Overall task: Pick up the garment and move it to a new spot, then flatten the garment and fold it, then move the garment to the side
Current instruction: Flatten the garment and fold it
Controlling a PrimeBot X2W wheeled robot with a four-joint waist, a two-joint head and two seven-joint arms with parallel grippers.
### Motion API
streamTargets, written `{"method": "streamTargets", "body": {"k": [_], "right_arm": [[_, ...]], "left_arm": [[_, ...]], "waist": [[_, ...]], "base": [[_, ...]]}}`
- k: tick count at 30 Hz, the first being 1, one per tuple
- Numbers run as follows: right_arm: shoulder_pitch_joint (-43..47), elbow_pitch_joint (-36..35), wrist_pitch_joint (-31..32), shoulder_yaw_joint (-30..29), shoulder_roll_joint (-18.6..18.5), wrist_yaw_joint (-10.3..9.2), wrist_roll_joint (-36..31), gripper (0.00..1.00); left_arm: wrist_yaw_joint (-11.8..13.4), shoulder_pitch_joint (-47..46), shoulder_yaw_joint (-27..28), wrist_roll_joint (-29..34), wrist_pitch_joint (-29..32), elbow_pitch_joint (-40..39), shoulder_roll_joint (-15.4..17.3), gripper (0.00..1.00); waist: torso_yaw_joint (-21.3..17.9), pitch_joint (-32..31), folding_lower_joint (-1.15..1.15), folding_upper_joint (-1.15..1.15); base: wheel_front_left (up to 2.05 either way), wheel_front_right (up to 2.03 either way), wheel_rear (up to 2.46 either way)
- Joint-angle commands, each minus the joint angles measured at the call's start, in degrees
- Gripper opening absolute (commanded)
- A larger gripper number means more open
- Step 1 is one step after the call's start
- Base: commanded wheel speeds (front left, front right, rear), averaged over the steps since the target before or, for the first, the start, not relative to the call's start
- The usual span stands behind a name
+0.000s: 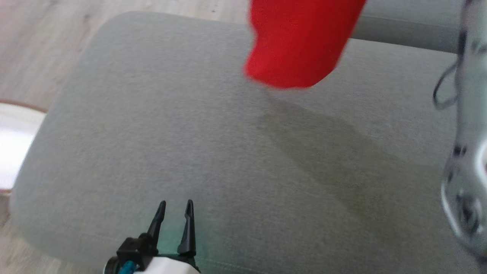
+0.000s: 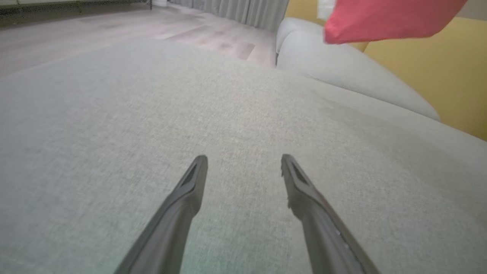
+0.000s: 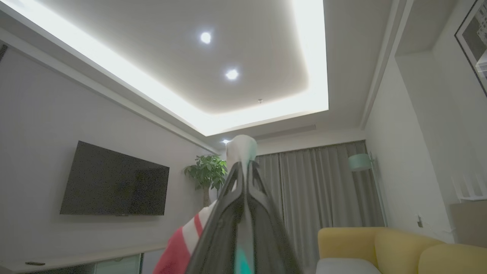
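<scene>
The red garment (image 1: pixel 300 42) hangs clear above the far side of the grey cushion (image 1: pixel 152 133). The right gripper (image 3: pixel 244 169), pointing up, is pinched shut on a pale fold of it. The left gripper (image 1: pixel 176 205) hovers over the cushion's near edge, fingers spread and empty. The cloth looks light and limp, probably a knit. A second hold at its loose lower hem should spread it.

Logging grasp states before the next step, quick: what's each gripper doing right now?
Left gripper: open, holding nothing.
Right gripper: closed on the red garment.
</scene>
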Motion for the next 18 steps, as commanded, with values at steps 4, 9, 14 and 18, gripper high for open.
{"method": "streamTargets", "body": {"k": [4, 9, 14, 18], "right_arm": [[16.03, -4.37, -0.12, 1.68, -2.64, 0.19, 2.95, 0.0], [32.43, -6.32, -0.13, 0.5, -7.73, 0.19, 5.79, 0.0], [47.78, -5.76, -0.13, -3.68, -8.07, 0.19, 6.93, 1.0], [53.95, -6.48, -0.13, -5.73, -5.19, 0.19, 6.34, 1.0]], "left_arm": [[-0.09, -2.51, 3.0, 0.97, -0.3, -2.11, 0.03, 1.0], [-0.22, -4.16, 3.32, 1.38, -0.3, -2.5, 0.03, 1.0], [-0.63, -5.41, 4.21, 2.63, -0.3, -2.16, 0.03, 1.0], [-0.85, -5.53, 5.07, 3.03, -0.3, -1.72, 0.03, 1.0]], "waist": [[-5.44, 1.39, 0.0, 0.0], [-8.0, 2.72, 0.0, 0.0], [-11.25, 3.24, 0.0, 0.0], [-13.74, 2.92, 0.0, 0.0]], "base": [[0.0, 0.0, 0.0], [0.0, 0.0, 0.0], [0.0, 0.0, 0.0], [0.0, 0.0, 0.0]]}}
